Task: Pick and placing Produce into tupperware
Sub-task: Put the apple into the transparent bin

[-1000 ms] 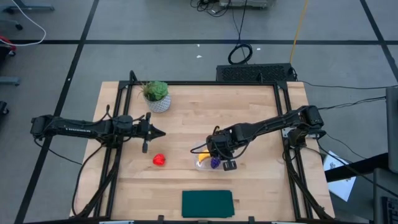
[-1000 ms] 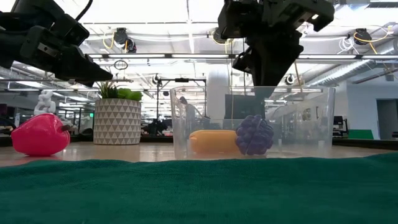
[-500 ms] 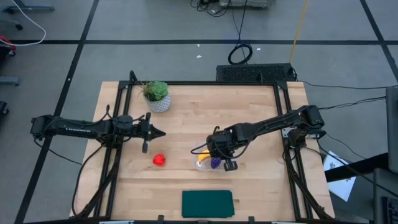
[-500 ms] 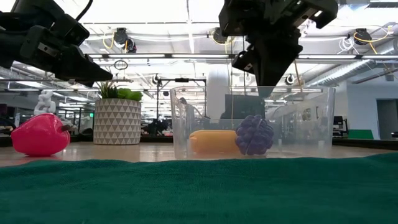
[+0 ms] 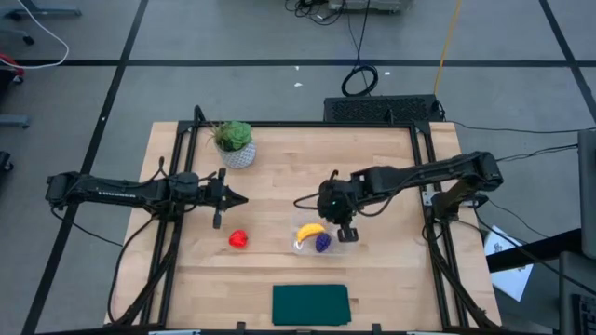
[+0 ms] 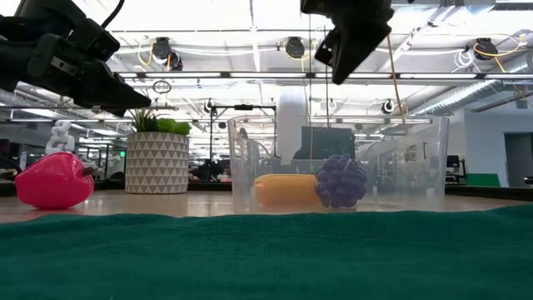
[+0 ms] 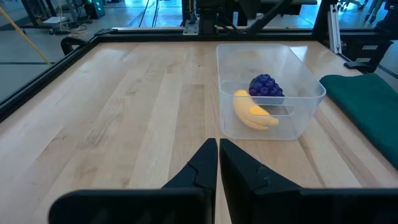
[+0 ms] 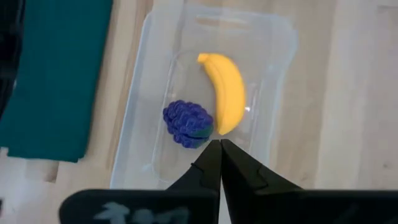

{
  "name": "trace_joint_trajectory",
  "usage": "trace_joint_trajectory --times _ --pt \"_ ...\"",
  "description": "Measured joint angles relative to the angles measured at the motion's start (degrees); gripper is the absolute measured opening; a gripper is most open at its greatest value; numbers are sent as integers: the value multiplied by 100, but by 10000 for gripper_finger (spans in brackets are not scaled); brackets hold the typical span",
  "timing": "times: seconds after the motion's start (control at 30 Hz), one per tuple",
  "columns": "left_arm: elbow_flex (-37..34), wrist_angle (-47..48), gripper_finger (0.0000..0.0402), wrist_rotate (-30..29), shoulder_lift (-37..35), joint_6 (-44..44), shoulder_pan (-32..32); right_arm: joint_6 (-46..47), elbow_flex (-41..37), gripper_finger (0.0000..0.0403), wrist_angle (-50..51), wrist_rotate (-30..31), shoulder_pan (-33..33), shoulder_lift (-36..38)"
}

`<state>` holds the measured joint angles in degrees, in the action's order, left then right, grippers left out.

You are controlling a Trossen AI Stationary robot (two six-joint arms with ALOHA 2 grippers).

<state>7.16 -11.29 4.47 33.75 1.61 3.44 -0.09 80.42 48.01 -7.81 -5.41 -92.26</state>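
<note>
Two of the three pieces of toy produce already lie inside the small clear rectangular plastic tupperware, which sits near the middle of the wooden desk, toward its front edge: the curved yellow banana and the knobbly purple grape bunch, side by side and just touching in the right wrist view. The round red fruit is the one left out; it rests on the bare wood to the left of the container, apart from it, between the container and the desk's left edge.

The right gripper hangs above the tupperware with its two dark fingers pressed together and nothing between them (so it looks finished with its delivery). The left gripper hovers over the left half of the desk, near the red fruit but above and behind it, fingers closed and empty as well.

By my reckoning the job is about two thirds done: one pick and one drop remain, and the left arm looks the better placed for them. It would need to open before descending.
</note>
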Motion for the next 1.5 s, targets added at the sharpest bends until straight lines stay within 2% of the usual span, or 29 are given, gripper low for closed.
trace_joint_trajectory --times 0.3,0.97,1.2,1.27,1.4,1.5 --pt "0 0 24 0 -1 -17 0 72 0 0 -142 -1 59 239" --pt "0 48 24 -2 -1 -35 0 -68 0 0 -599 4 134 284" --pt "0 63 24 -4 1 -22 0 -200 -36 0 -1318 -2 125 534" --pt "0 68 24 -5 -1 -24 0 -320 -133 0 -1310 -155 126 648" --pt "0 87 24 -47 -1 -22 0 -491 -450 0 -1756 -901 193 965" --pt "0 85 24 -59 -1 -22 0 -377 -758 0 -2214 -910 291 1230"
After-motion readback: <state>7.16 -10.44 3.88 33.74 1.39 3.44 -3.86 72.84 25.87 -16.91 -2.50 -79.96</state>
